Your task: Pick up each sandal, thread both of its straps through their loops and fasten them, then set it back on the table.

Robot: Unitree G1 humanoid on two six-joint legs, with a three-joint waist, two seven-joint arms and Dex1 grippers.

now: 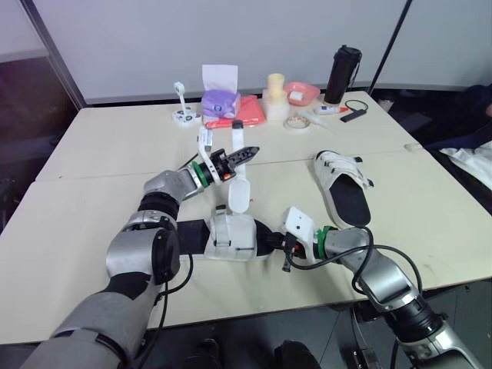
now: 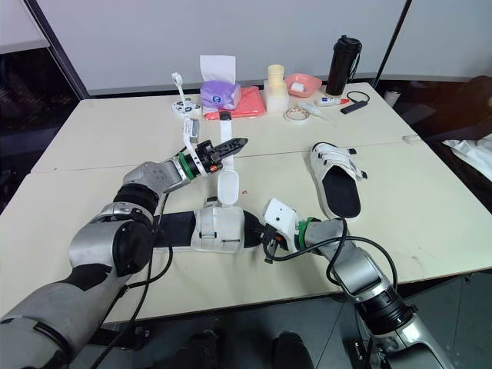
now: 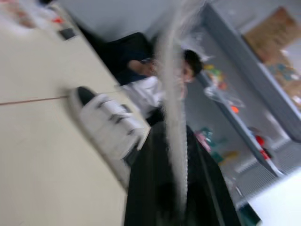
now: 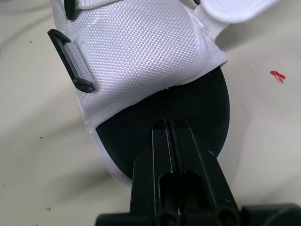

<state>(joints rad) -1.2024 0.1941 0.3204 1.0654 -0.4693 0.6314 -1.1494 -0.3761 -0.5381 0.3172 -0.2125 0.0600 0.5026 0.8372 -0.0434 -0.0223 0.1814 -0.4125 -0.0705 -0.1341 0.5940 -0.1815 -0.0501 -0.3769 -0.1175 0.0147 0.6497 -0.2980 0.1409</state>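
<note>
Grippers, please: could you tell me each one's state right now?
Left gripper: closed on the white strap of the near sandal.
Right gripper: closed, empty, tips at that sandal's toe.

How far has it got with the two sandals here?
Done, apparently: the far sandal lies on the table with both straps across. In hand: the right gripper rests closed at the toe of the near sandal while the left gripper holds one strap up, unfastened. Left: threading and fastening its straps, then releasing it.

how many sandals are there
2: the near sandal in front of the robot, its strap held by the left gripper; the far sandal lying to the robot's right. None seems hidden.
</note>
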